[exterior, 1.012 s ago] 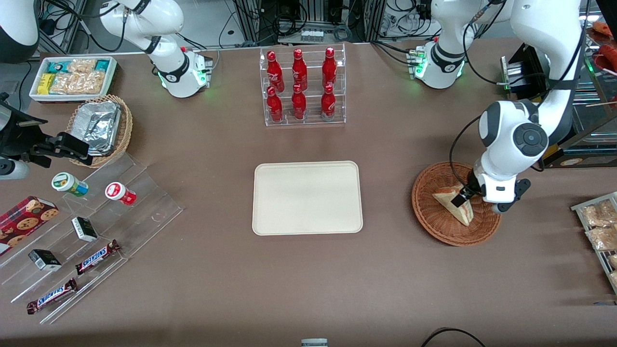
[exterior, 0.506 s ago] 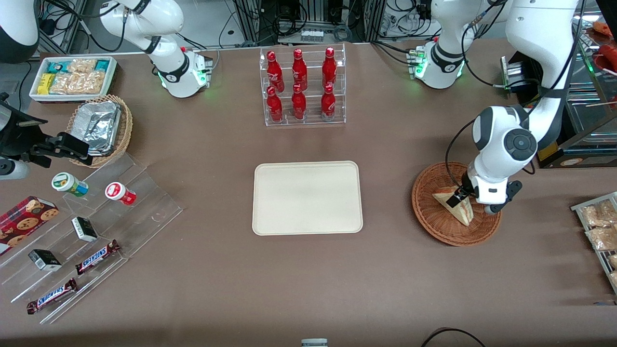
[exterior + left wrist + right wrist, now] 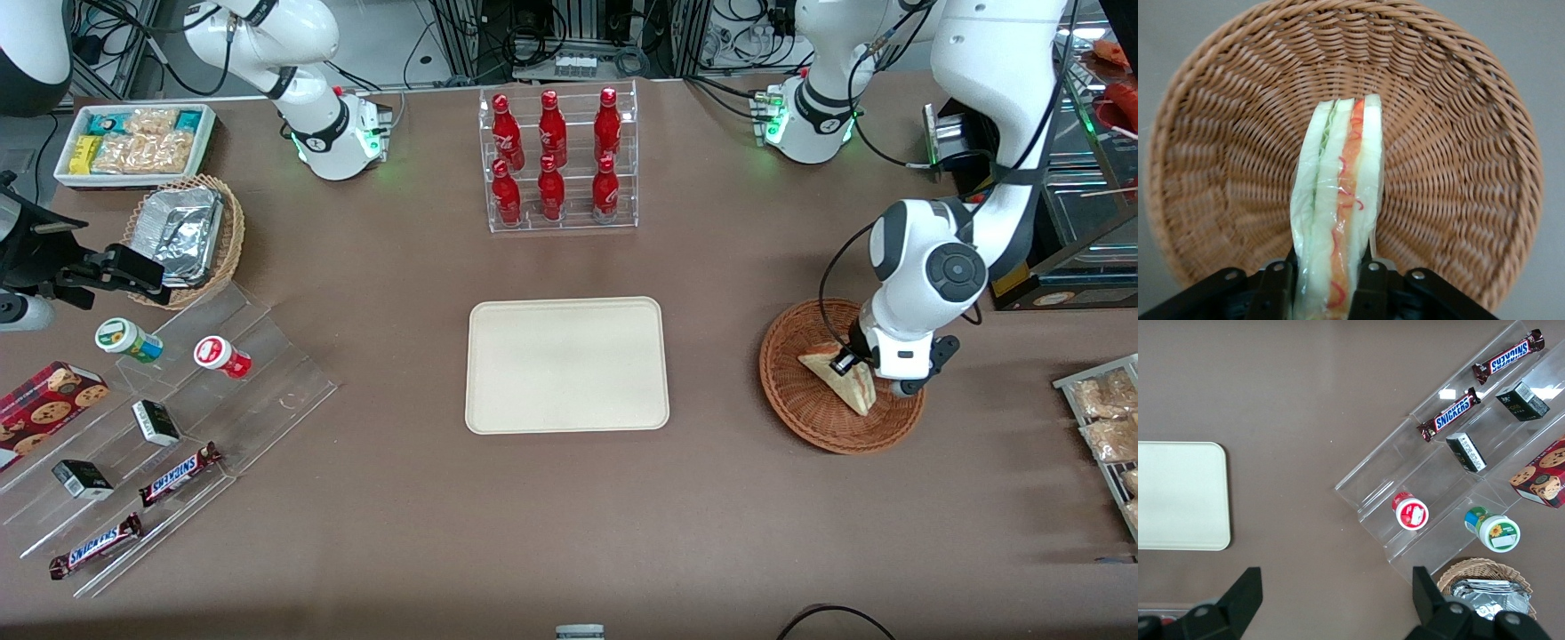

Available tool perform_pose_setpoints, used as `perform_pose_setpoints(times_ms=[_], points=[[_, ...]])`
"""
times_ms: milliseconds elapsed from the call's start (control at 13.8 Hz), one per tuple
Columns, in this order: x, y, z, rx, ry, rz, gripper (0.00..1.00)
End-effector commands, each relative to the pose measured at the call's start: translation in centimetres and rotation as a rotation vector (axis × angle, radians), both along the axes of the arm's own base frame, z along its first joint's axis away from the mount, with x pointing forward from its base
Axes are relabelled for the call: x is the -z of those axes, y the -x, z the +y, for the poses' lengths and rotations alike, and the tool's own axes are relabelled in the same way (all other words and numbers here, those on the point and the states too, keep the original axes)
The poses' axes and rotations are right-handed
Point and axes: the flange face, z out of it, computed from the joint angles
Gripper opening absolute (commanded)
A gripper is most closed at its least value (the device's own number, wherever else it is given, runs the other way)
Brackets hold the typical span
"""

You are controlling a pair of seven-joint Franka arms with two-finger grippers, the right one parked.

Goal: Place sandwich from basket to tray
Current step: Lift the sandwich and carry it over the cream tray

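The left arm's black two-finger tool is seen down inside the round reddish-brown woven wicker basket, clamped on the small triangular sandwich wedge of pale bread with red, white and green filling. In the wrist view the tool has one dark finger pressed on each bread face, with the striped cut edge of the sandwich standing up between them over the weave of the basket. So the sandwich is in the basket, gripped at its corner farthest from the front camera, its tip aimed at roughly 4 o'clock in the front view.

The flat cream-coloured rectangular tray with rounded corners sits mid-desk, well apart from the basket at about its 9 o'clock, nothing on it. The brown desk also carries a clear acrylic rack of red bottles at the tray's 12 o'clock. Toward the parked arm's end, a stepped clear display with Snickers bars and a lighter tan wicker basket of foil containers can be spotted.
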Motion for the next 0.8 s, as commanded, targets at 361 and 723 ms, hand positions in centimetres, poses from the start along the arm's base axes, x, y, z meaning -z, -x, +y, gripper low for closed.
perform_pose_setpoints(times_ms=[361,723], points=[[-15.0,-0.7,-20.0,0.294,-0.012,0.017,0.0],[-10.1,0.6,-36.9,0.505,0.007,-0.003,0.0]])
